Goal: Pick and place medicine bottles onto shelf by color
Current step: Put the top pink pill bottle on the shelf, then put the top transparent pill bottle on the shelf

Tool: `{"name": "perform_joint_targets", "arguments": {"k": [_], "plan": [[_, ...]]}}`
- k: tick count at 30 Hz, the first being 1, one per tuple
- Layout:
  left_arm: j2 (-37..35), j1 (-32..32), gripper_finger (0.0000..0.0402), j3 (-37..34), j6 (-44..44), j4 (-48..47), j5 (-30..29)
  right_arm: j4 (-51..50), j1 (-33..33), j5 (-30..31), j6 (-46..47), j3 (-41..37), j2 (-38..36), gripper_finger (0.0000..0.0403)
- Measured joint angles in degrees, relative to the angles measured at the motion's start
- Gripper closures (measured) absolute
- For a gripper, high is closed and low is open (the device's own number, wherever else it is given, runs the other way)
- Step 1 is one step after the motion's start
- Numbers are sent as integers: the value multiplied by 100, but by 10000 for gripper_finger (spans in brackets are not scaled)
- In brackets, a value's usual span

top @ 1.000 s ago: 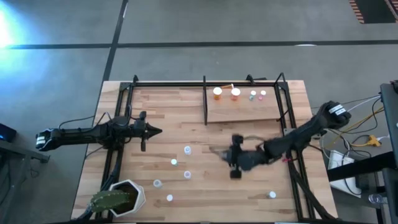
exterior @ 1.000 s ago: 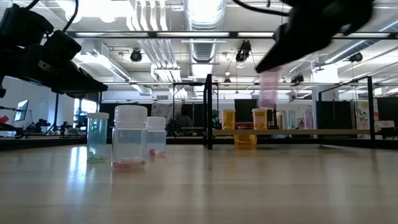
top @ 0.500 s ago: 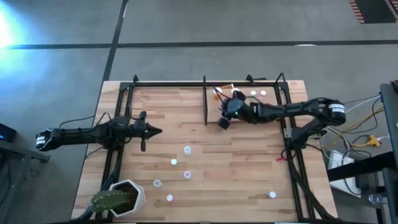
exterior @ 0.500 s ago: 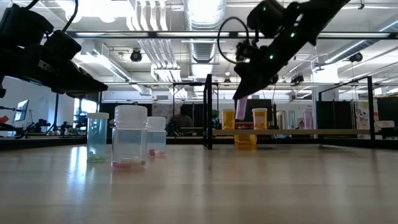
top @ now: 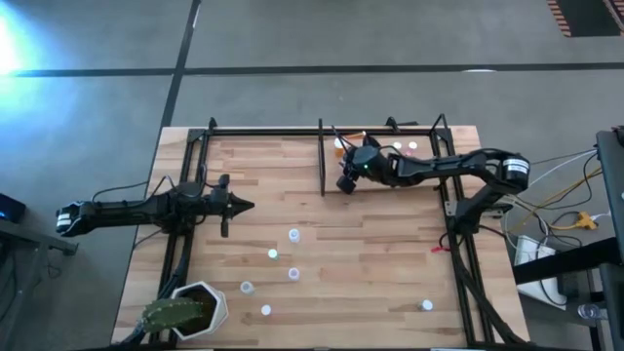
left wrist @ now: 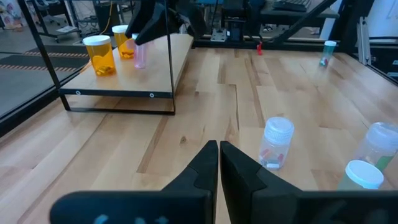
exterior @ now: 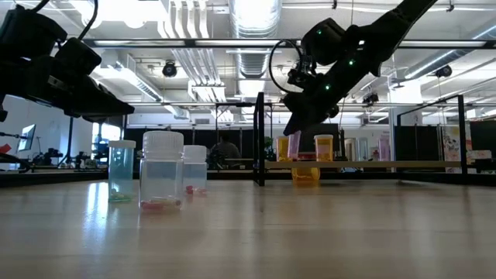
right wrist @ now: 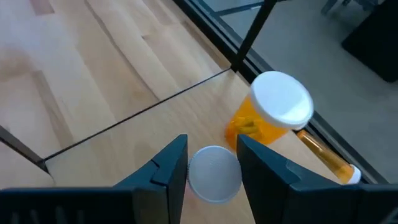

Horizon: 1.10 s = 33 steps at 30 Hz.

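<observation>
My right gripper [top: 348,180] hangs over the left part of the shelf [top: 395,174], shut on a small pinkish bottle with a white cap [right wrist: 214,173]. Beside it on the shelf stand orange bottles with white caps [right wrist: 273,112], and two small bottles [top: 405,147] stand farther right. Several small bottles [top: 283,255] stand upright on the tabletop, three of them close in the low view [exterior: 163,172]. My left gripper [left wrist: 219,155] is shut and touches nothing, hovering over the table's left side [top: 234,205]. My right gripper pinches the pinkish bottle at its upper part, just below the white cap [right wrist: 214,163], one finger [right wrist: 168,165] on each side. The fingers come from above, slanting down. The bottle [exterior: 294,145] hangs upright below them; whether its base touches the shelf board I cannot tell.
The shelf's thin black rods and upright posts [top: 321,156] frame the board. A larger black rod frame [top: 195,156] runs round the table. A white pot with a green cactus [top: 185,310] stands at the near left corner. One bottle [top: 426,305] stands alone near the right front.
My right gripper, carrying the pinkish bottle, has swung from over the middle of the table up and toward the far edge, to the shelf's left part, then sunk a little toward the board. The bottle stays upright in the hold.
</observation>
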Motion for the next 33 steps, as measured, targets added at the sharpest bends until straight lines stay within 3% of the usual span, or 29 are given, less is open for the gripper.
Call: {"name": "perform_joint_targets", "arguments": {"k": [15,21,27,33], "plan": [[9,2,402,0,-1,-2,0,447,-10,-2,-247,-2,33,197],[9,2,402,0,-2,-2,0,380,87,4,-617,-4,-693,184],[9,0,402,0,-2,0,0,-91,728,-271,190,-219,-1616,197],[9,1,402,0,-2,-2,0,-67,2029,-478,846,-980,-1862,210]]}}
